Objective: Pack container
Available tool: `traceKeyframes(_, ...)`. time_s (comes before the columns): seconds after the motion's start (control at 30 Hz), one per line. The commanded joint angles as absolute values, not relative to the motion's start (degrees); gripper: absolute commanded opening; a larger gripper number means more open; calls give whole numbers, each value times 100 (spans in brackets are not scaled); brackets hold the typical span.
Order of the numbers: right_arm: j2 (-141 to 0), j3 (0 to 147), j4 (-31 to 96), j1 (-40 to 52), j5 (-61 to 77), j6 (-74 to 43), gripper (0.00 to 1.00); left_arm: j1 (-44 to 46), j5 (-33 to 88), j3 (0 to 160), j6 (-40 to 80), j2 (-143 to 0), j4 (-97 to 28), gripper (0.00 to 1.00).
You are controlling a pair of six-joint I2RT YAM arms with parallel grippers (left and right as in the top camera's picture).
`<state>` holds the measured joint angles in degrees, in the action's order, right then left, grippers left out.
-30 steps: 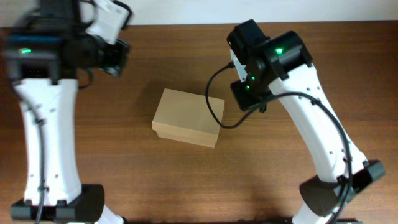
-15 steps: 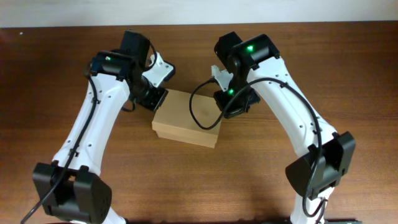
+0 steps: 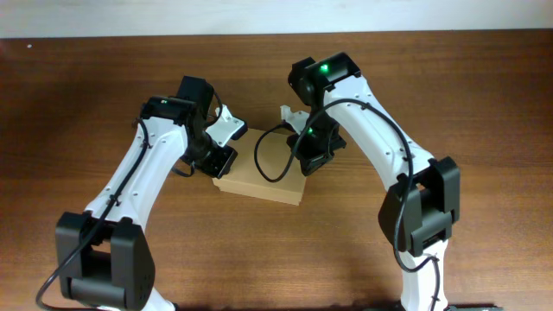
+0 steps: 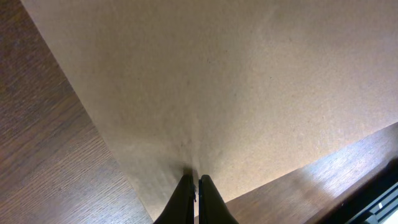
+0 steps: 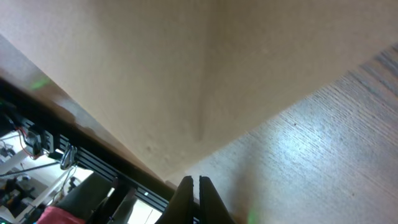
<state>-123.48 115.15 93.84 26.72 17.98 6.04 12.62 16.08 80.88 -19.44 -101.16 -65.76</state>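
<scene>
The container (image 3: 259, 175) is a plain tan cardboard box with its lid down, lying in the middle of the table. My left gripper (image 3: 218, 158) is shut and empty, its tips on the box's left end. In the left wrist view the shut fingers (image 4: 196, 179) touch the box top (image 4: 236, 81) near its edge. My right gripper (image 3: 311, 155) is shut and empty at the box's right end. In the right wrist view its fingers (image 5: 194, 180) sit at the box's edge (image 5: 186, 62), next to the table surface.
The wooden table (image 3: 363, 250) runs out on all sides of the box. A black cable (image 3: 263, 164) from the right arm loops over the box top. The arm bases stand at the front left and front right. A white wall lies past the far edge.
Both arms have swung in toward the box. The left arm came from the far left, and both shut grippers have come down to the box's two ends. The box has not moved.
</scene>
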Motion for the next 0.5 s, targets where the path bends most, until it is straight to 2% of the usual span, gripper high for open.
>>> traceKeyframes(0.0, -12632, 11474, 9299, 2703, 1911, 711, 5, 1260, 1741, 7953, -1881, -10407, -6512, 3)
traceKeyframes(0.27, -13128, 11644, 8799, 2679, 1911, 711, 4, 1260, 1737, 7959, -1743, -10490, -6226, 4)
traceKeyframes(0.37, -13117, 12805, 9000, 2508, 1907, 659, 4, 1258, 1664, 8475, -1673, -10488, -6125, 3)
traceKeyframes(0.47, -13117, 14151, 9216, 2134, 1623, 370, 4, 1258, 1013, 9378, -1243, -10488, -5937, 6)
